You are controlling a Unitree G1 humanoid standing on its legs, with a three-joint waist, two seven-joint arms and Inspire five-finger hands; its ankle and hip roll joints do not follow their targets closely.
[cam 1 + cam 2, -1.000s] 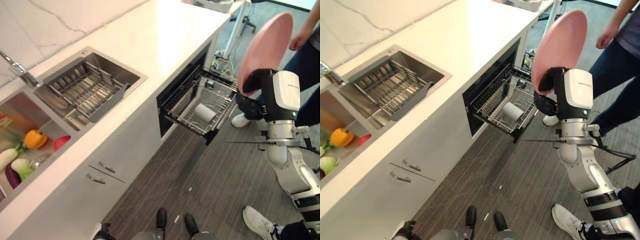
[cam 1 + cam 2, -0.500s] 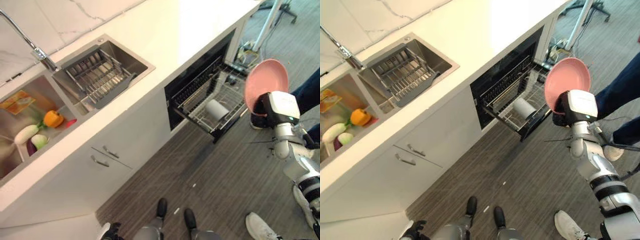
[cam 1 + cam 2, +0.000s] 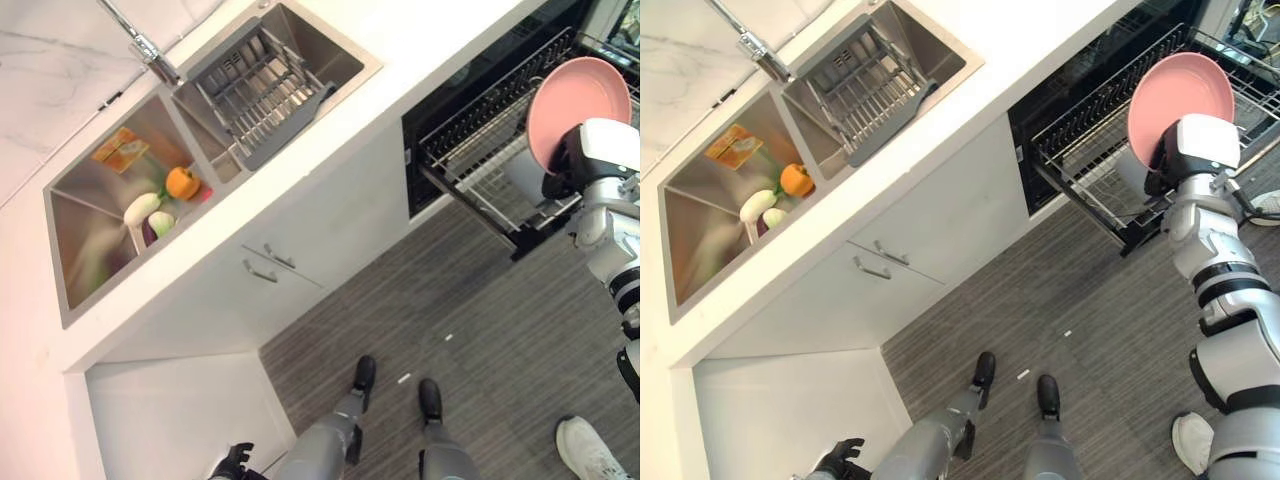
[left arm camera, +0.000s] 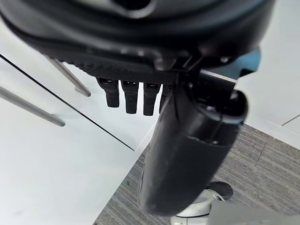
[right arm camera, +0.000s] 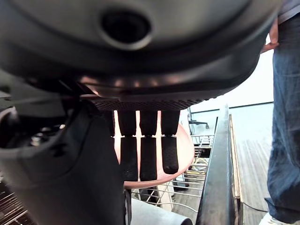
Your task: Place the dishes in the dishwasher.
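The step in hand looks like lowering the pink plate [image 3: 1180, 95] into the pulled-out dishwasher rack [image 3: 1090, 165], and doing it well probably means turning the plate on edge, lining its rim up with a gap between the wire tines, and letting go only once the rack bears its weight. A pale cup-like item [image 3: 520, 170] in the rack, just behind the plate, needs clearance, though too little of it shows to name it surely. The right hand [image 5: 140, 150] pinches the plate, its fingers [image 5: 149, 154] lying against the plate's pink face and the thumb apparently on the other side. The plate is held at a tilt above the wrist, over the rack's outer end and not yet touching the wires. The left hand [image 4: 140, 96] hangs low beside the white cabinet [image 3: 300, 240] below the bench [image 3: 330, 120], fingers relaxed and holding nothing.
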